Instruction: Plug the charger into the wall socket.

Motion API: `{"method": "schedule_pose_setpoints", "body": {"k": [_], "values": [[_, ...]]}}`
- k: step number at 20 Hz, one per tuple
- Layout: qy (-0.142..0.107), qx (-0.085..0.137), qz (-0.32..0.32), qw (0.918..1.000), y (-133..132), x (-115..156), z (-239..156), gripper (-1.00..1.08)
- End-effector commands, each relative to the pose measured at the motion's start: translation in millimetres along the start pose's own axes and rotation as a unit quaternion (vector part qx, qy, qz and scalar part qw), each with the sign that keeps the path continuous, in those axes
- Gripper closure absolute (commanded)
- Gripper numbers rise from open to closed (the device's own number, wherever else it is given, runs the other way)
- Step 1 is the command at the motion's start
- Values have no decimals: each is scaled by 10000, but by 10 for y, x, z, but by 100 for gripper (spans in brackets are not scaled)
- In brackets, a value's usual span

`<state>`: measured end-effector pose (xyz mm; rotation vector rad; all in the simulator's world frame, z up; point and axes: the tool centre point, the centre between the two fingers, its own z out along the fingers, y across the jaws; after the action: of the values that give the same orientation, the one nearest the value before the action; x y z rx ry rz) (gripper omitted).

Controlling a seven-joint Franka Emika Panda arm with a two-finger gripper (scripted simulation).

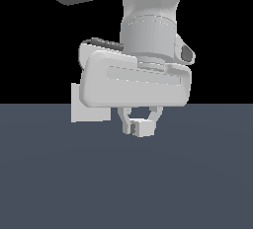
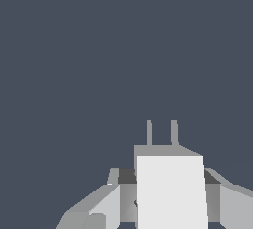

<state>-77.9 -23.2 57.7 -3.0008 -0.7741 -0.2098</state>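
— Pincer (image 1: 140, 122) first: what is it doing, and why does it sit so low under the arm?

— It hangs just above the dark desk (image 1: 197, 183) with its two fingers closed on the charger (image 1: 144, 128), one on each side of the small grey block. The wrist view shows the same grip: the charger (image 2: 171, 189) fills the space between the fingers (image 2: 101, 206), its two thin prongs pointing away from the camera over bare desk (image 2: 74, 50). Gripping the body by its sides leaves the prongs free, which is presumably the reason for that hold.

— And the wall socket?

— The wall socket (image 1: 85, 110) stands upright on the far side of the desk, toward the exterior view's left, partly hidden behind the hand of the arm. Its two holes cannot be made out from here. It does not appear in the wrist view at all, so the prongs are not aimed at it now.

— How far along does that put the job?

— The pickup looks done and the charger looks clear of the desk, though the gap is hard to judge. The carry to the plate and the insertion seem to remain. The charger is well apart from the socket, and the arm would likely need to line the prongs up squarely with the holes before pushing in; a small tilt in the grip could make them miss.
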Motion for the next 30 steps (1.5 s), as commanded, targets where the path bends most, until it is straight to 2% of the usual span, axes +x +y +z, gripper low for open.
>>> {"method": "schedule_pose_setpoints", "body": {"k": [1,17,24,30], "values": [[2,-23,162,9999,-98,110,-42,108],[-7,-147,1011,9948,-552,779,-251,108],[-12,-170,1180,9929,-621,926,-289,108],[-13,-173,1208,9925,-628,950,-294,108]]}}
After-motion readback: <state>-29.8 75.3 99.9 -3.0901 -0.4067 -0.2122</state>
